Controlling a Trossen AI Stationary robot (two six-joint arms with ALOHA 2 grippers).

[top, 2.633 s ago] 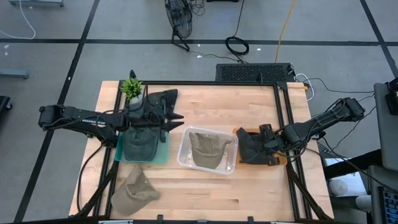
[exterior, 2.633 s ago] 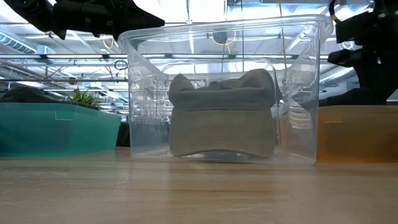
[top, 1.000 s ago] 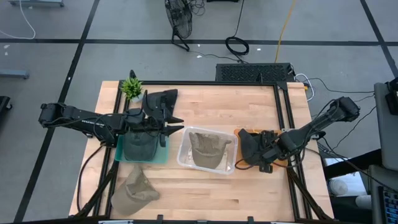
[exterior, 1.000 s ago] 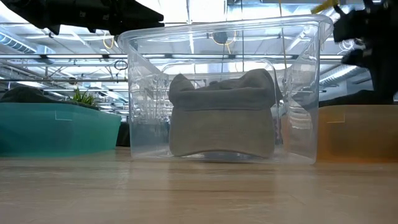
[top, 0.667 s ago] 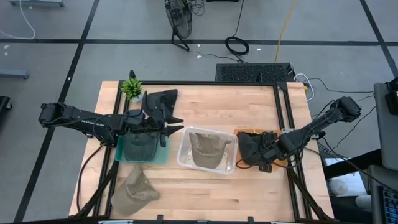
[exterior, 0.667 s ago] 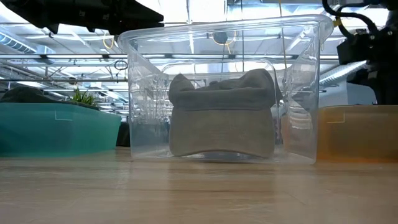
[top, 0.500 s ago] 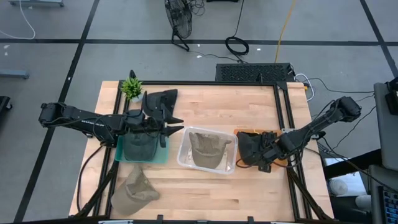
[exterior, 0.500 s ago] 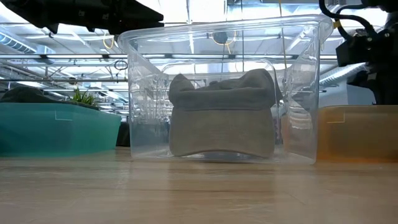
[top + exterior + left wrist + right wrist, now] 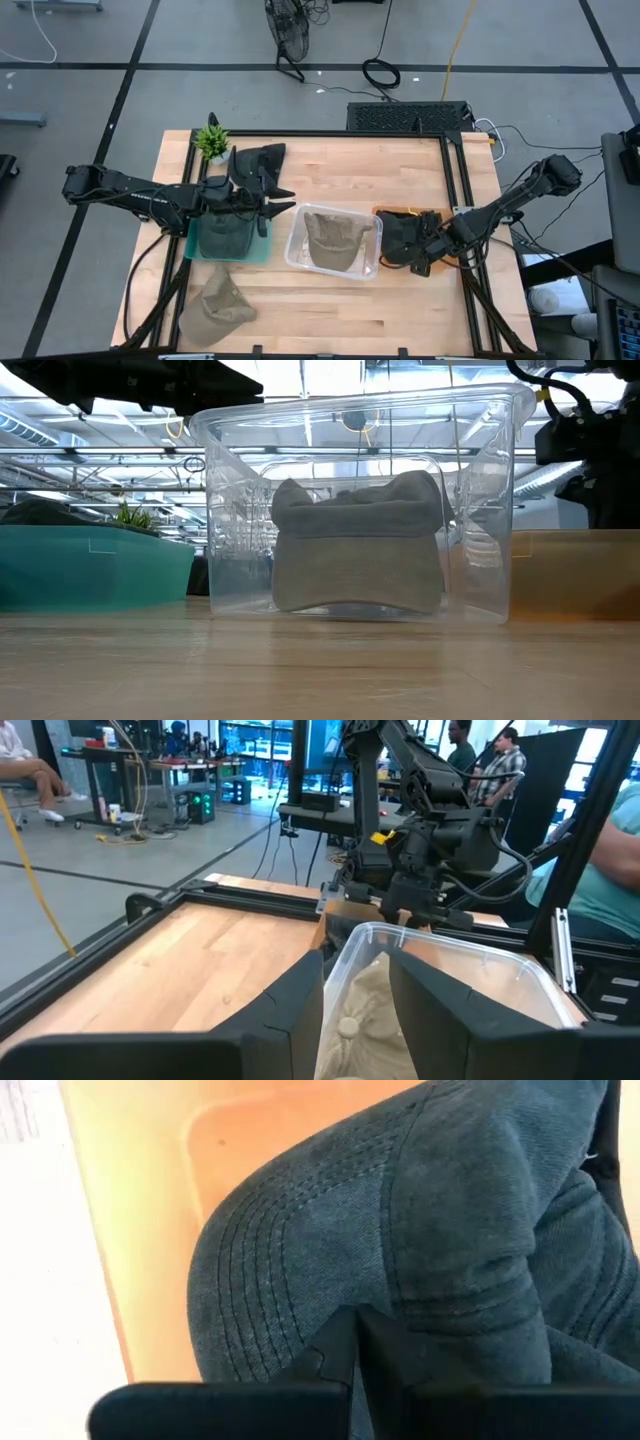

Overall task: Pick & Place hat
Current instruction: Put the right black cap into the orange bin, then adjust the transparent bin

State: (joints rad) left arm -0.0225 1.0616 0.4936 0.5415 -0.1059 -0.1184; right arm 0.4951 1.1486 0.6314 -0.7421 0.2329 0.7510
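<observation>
A dark grey hat [image 9: 400, 238] lies bunched in the orange bin [image 9: 385, 213] at the table's right. My right gripper [image 9: 357, 1342] is down in that bin, shut on the hat. A tan hat [image 9: 330, 236] lies in the clear bin [image 9: 298, 248] at the table's middle. A grey-green hat [image 9: 225, 236] sits in the teal bin [image 9: 192, 240]. My left gripper [image 9: 355, 970] hovers open above the teal bin's right side, pointing at the clear bin and touching nothing. My right gripper pinches a fold of the dark hat's cloth [image 9: 400, 1295] between its two fingers, beside the stitched brim [image 9: 245, 1260]. It comes from the table's right, slanting down into the orange bin. The hat lies on the bin's floor, crumpled around the fingers.
Another tan hat [image 9: 215, 306] lies on the table near the near-left corner. A dark hat [image 9: 262, 160] and a small green plant [image 9: 212, 140] sit at the far left. A black frame [image 9: 455, 190] rims the table. People show in the room beyond.
My right gripper has crept a little toward the table's left over the orange bin, and the dark hat has bunched up toward the clear bin's side.
</observation>
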